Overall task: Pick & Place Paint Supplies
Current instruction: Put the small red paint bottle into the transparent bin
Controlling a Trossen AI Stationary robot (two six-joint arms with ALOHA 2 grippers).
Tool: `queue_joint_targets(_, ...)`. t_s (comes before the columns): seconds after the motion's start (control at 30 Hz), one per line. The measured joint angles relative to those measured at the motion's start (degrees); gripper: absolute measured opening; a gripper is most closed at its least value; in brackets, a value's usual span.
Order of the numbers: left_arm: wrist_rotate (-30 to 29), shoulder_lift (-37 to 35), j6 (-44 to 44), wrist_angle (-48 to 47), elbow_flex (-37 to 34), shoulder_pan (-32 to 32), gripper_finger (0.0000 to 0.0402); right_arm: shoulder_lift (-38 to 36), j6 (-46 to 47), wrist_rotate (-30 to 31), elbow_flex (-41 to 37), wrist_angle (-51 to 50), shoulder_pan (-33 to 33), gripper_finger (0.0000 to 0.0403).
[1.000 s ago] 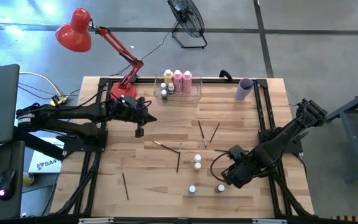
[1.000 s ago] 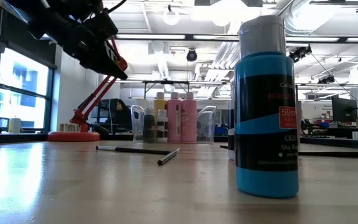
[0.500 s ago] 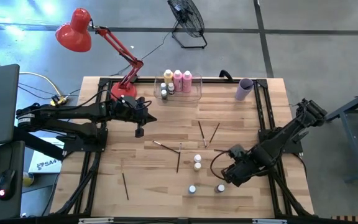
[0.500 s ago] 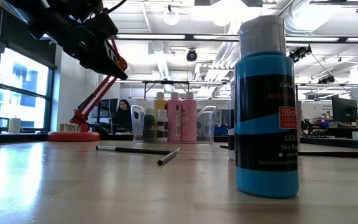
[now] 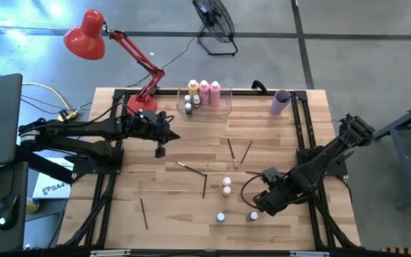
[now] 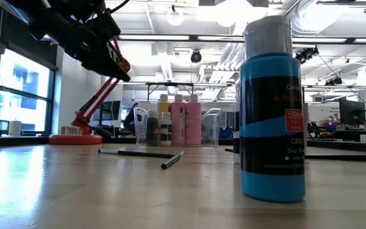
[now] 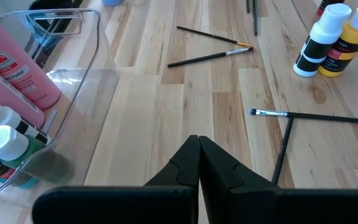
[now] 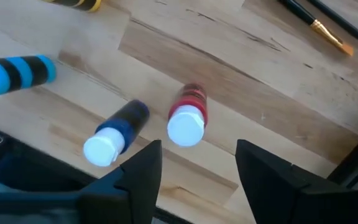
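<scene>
Wood-plank table [image 5: 191, 143] — red lamp [image 5: 85, 34], fan [image 5: 215, 21] beyond, possibly.

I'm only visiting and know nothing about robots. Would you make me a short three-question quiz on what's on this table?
1. True or false: the right tool is holding the red-labelled bottle.
2. Which stands inside the clear bin? A) the pink bottles B) the lilac cup C) the red lamp
3. Fill in: the left tool has its fingers ____.

Key: 1. False; its fingers are spread, with the bottle standing free on the table. 2. A. 3. Shut.
</scene>
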Motion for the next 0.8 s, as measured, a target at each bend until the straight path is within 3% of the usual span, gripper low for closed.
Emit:
queue_joint_targets(0.4,0.02,0.0,0.0,-0.02,0.0,0.0,0.0,5.91,-0.14,-1.4,-0.02,1.35,-0.02,0.0183)
queue_joint_targets(0.8,0.02,0.0,-0.04,-0.18,0.0,0.0,0.0,6.74,-0.56,0.33,-0.52,3.18,0.37,0.0183)
